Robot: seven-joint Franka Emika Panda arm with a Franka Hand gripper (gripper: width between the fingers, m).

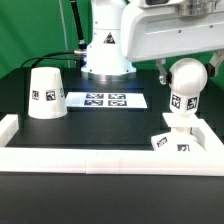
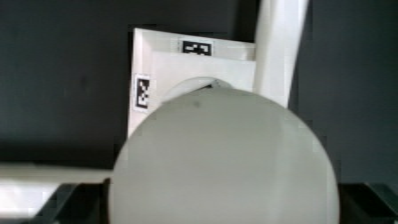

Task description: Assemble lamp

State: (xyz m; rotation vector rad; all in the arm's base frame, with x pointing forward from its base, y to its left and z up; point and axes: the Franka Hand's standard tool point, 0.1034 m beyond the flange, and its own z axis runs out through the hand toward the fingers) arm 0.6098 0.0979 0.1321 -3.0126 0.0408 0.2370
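Observation:
The white ball bulb [image 1: 185, 78] hangs neck down, a tag on its neck, with the neck tip at or just above the low square base block [image 1: 173, 141] at the exterior view's right; I cannot tell whether they touch. My gripper [image 1: 187, 72] is shut on the bulb's ball, one dark finger on each side. In the wrist view the bulb [image 2: 222, 160] fills the lower middle of the picture, and the base [image 2: 178, 75] with its socket hole lies behind it. The truncated-cone shade [image 1: 45, 92] stands alone at the exterior view's left.
The marker board [image 1: 105, 100] lies flat in the middle, in front of the arm's base [image 1: 107, 55]. A long white border rail [image 1: 100, 160] runs along the front and up both sides, close to the base block. It also shows in the wrist view [image 2: 285, 40].

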